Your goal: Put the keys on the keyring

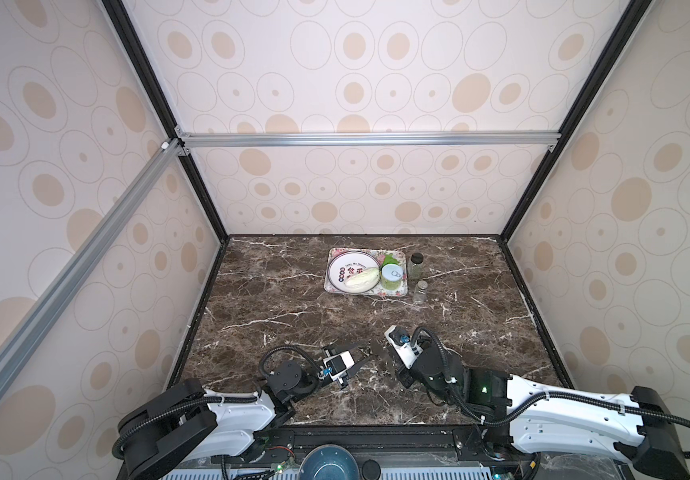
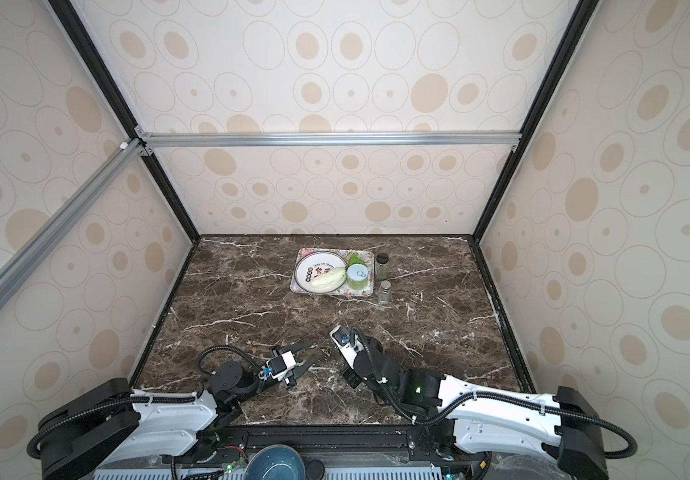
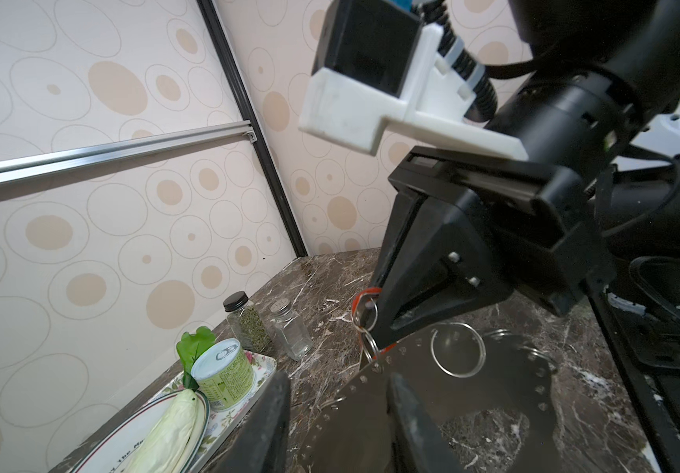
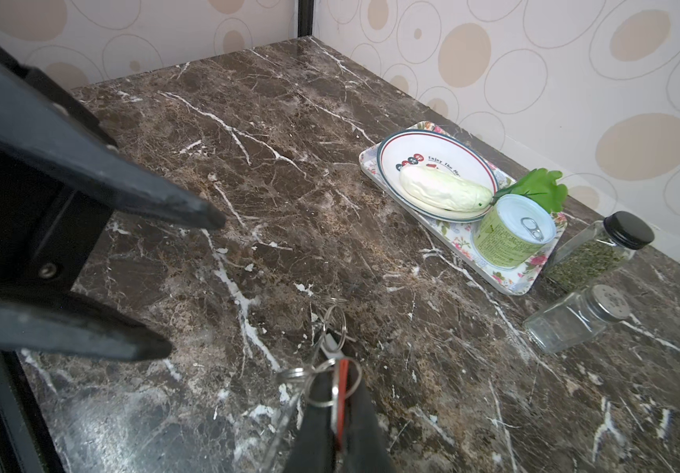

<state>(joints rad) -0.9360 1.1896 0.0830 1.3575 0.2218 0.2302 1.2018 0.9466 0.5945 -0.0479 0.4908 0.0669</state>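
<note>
My right gripper [image 4: 340, 413] is shut on the red-orange tag of one of the keys [image 4: 342, 389], whose silver rings [image 3: 367, 323] dangle from the tips. In the left wrist view this gripper [image 3: 379, 331] holds that key at the rim of the keyring [image 3: 514, 385], a shiny grey plate with small rim holes. Whether a ring passes through a hole I cannot tell. A second small piece with rings [image 4: 332, 344] lies just beyond the tips. My left gripper [image 3: 338, 385] is open, its fingers standing either side of the plate's near edge. In a top view it [image 1: 362, 355] faces the right gripper [image 1: 393, 365].
At the back of the marble table a floral tray [image 1: 402, 257] carries a white plate [image 1: 337, 272] with a pale cabbage, and a green can [image 1: 393, 276]. Two glass jars [image 1: 416, 266] stand just right of it. A blue bowl [image 1: 328, 461] sits below the front edge.
</note>
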